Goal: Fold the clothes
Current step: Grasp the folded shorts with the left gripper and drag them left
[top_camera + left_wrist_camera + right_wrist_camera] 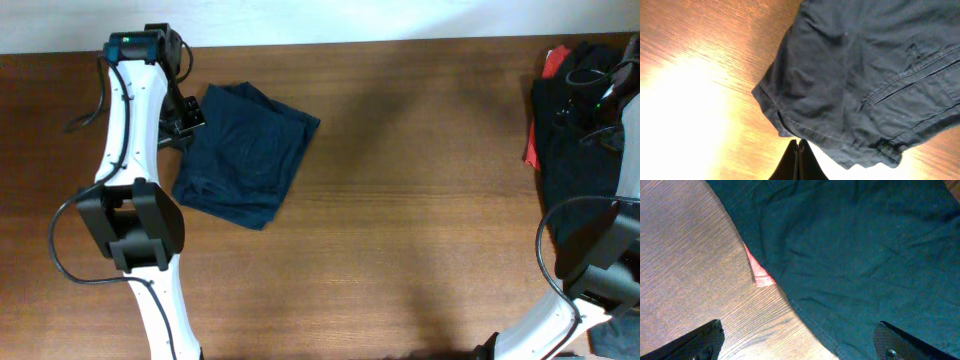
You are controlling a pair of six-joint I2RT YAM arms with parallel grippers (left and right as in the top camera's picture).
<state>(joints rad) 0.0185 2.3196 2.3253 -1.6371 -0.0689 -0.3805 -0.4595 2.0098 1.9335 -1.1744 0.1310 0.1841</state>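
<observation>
**Overhead and wrist views.** The folded navy garment [245, 155] is lying on the left half of the wooden table [420, 200]. It is lying slightly tilted, its longer sides running from far edge to near.

The left gripper [187, 117] is sitting just beside the garment's far left edge, so the garment is lying to its right. Its fingers are pressing together on nothing. In the left wrist view the hem is lying just beyond the fingertips.

The pile of dark clothes [575, 150] is lying at the table's right end, with a red garment [533, 150] peeking out at its left edge. The right gripper [797, 326] is hovering over this pile, fingers spread wide and holding nothing, with dark fabric directly beneath.

Judging from this, the right arm is standing far nearer the unfolded pile. The next pick is probably falling to the left arm, though.
</observation>
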